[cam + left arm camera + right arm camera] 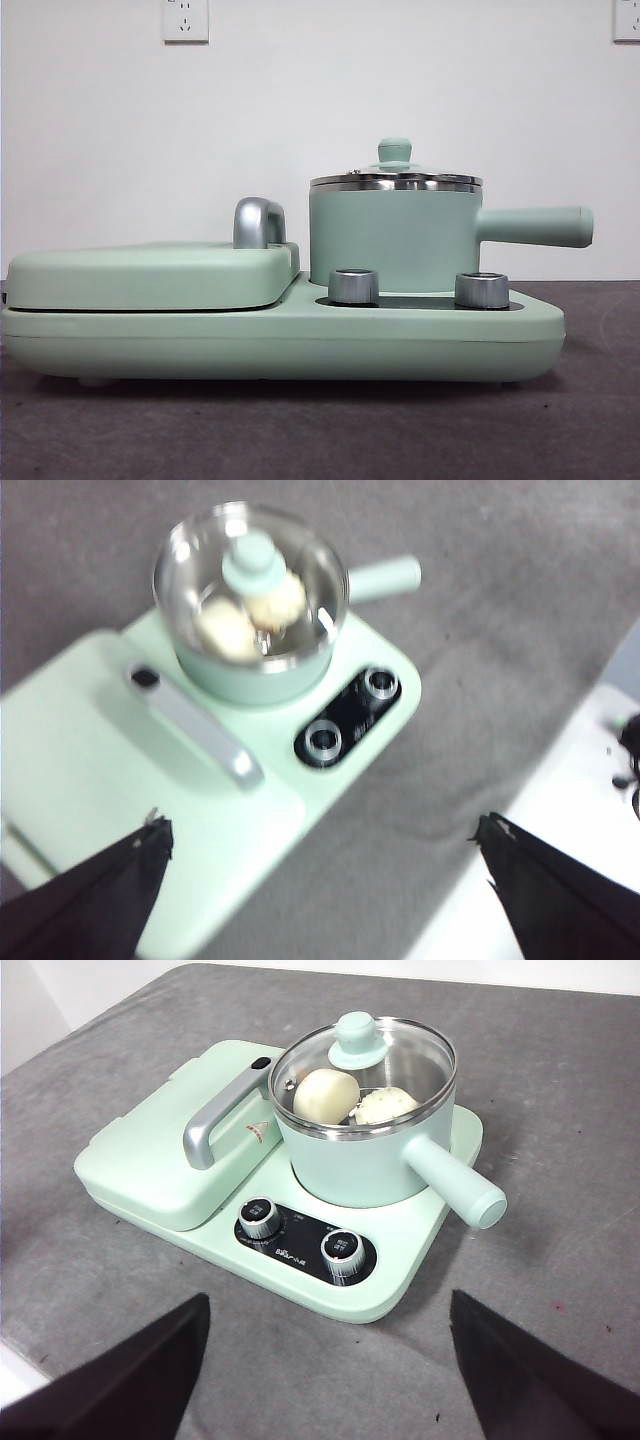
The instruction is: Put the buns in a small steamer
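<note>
The mint-green small steamer (395,238) stands on the right half of its cooker base, side handle pointing right. Its glass lid with the green knob (356,1040) is on. Through the lid both buns show inside: the smooth cream one (325,1095) and the speckled pleated one (386,1106). They also show in the left wrist view, cream bun (229,629) and pleated bun (278,601). My left gripper (325,845) hangs open high above the cooker, holding nothing. My right gripper (330,1335) is open and empty too, off the cooker's knob side. Neither arm shows in the front view.
The flat grill plate cover (150,273) with its chrome handle (258,222) fills the cooker's left half. Two steel knobs (353,286) (481,290) sit on the black front panel. Grey table (320,430) lies all around; a white surface (560,810) borders it in the left wrist view.
</note>
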Action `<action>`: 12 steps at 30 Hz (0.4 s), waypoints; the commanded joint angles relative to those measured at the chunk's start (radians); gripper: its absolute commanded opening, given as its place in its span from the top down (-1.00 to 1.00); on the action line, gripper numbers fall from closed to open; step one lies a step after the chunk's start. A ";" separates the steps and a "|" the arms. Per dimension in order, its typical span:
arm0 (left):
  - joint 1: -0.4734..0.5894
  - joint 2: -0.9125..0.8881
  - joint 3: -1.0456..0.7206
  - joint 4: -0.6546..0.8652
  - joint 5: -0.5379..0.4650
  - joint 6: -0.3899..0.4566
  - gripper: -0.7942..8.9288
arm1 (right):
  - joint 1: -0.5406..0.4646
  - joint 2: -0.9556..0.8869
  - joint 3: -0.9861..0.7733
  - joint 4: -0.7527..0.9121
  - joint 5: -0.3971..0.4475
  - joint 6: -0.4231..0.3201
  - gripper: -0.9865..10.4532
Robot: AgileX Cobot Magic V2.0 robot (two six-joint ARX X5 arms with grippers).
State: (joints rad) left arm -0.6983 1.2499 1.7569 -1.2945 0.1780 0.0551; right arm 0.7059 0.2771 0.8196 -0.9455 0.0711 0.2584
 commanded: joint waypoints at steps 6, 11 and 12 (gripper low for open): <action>0.001 -0.420 -0.394 0.135 -0.032 -0.155 -0.18 | 0.008 0.002 0.005 0.011 -0.087 -0.010 0.17; 0.008 -0.643 -0.610 0.259 -0.136 -0.254 -0.18 | 0.008 0.002 0.005 0.011 -0.127 -0.011 0.17; 0.008 -0.673 -0.641 0.275 -0.139 -0.269 -0.18 | 0.008 0.002 0.005 0.011 -0.127 -0.011 0.17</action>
State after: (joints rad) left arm -0.6842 0.5865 1.1290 -1.0416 0.0437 -0.1596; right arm 0.7059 0.2771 0.8196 -0.9451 -0.0536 0.2581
